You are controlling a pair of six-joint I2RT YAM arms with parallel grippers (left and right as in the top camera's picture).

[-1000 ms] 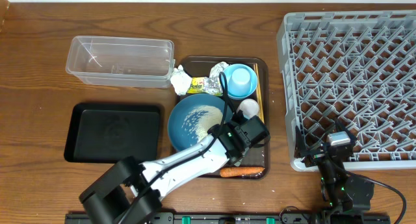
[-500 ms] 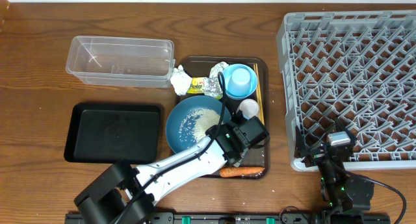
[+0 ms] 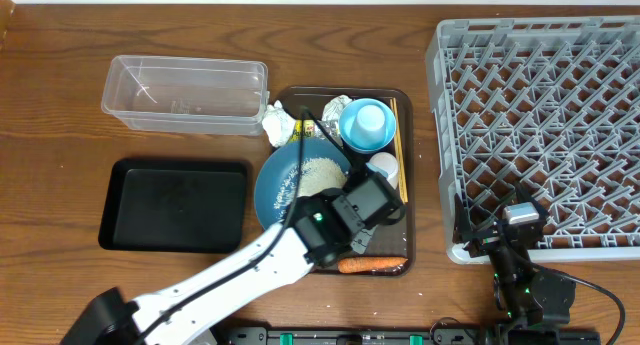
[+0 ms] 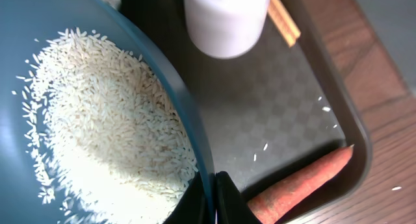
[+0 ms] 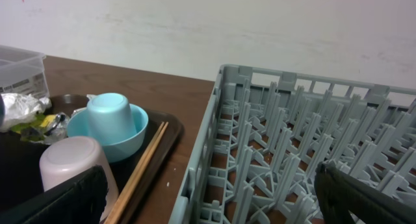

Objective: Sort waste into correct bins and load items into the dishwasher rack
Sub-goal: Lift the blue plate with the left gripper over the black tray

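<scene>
From overhead the left gripper (image 3: 350, 207) pinches the near-right rim of the plate (image 3: 278, 190), and the black tray (image 3: 175, 205) and tub (image 3: 185, 95) both lie toward the table's left edge over bare wood, far from the right gripper (image 3: 505, 227). The left wrist shows jaws nearly shut on that rim, rice (image 4: 110, 133) heaped just beside them, carrot (image 4: 299, 185) close; the right wrist shows jaws spread wide, empty

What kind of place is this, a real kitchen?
Probably a robot test bench staged as a dish-clearing station, not a real kitchen: a grey plastic dishwasher rack and a dark brown serving tray with a round blue plate lifted above it sit on a wooden table against a plain white wall.
</scene>
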